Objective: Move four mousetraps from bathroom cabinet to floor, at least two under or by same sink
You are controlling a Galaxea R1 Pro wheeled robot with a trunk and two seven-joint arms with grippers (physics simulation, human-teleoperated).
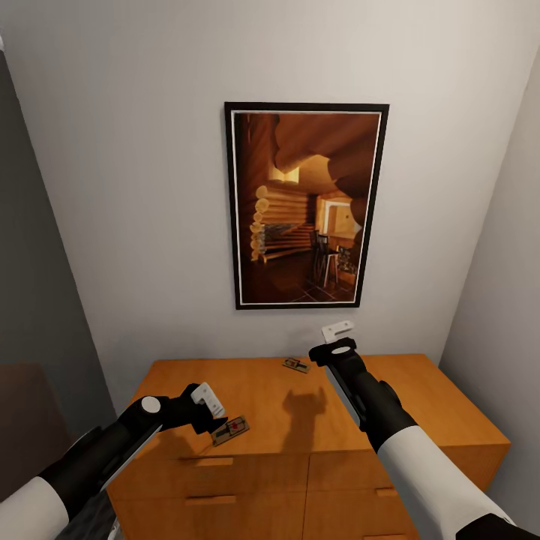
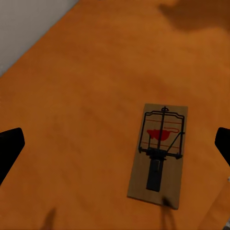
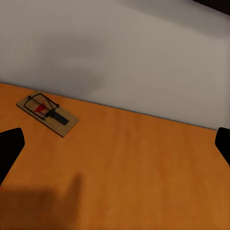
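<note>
Since the room's biggest feature is the pale wall (image 1: 150, 187) with its framed picture (image 1: 306, 204) of a log interior, start there and come down to the cabinet (image 1: 420, 405), whose smooth orange-brown top carries two mousetraps. The near mousetrap (image 1: 230, 430) lies flat by the front edge, just beside the left tool (image 1: 214, 417), and the left wrist view shows it between that tool's spread dark fingertips (image 2: 10, 147). The far mousetrap (image 1: 296, 365) lies close to the wall, ahead of the right tool (image 1: 339, 340), which hangs above the cabinet top with its fingers apart and nothing between them; the right wrist view has the same trap off to one side.

Each trap looks like a thin, stiff wooden board, probably very light, with wire parts and a red patch on top. Lying flush on a slick surface, it will likely slide rather than lift if nudged. The safest hold seems to be across the two long edges of the board, away from the wire bar, with the fingers pressed right down to the cabinet top.
</note>
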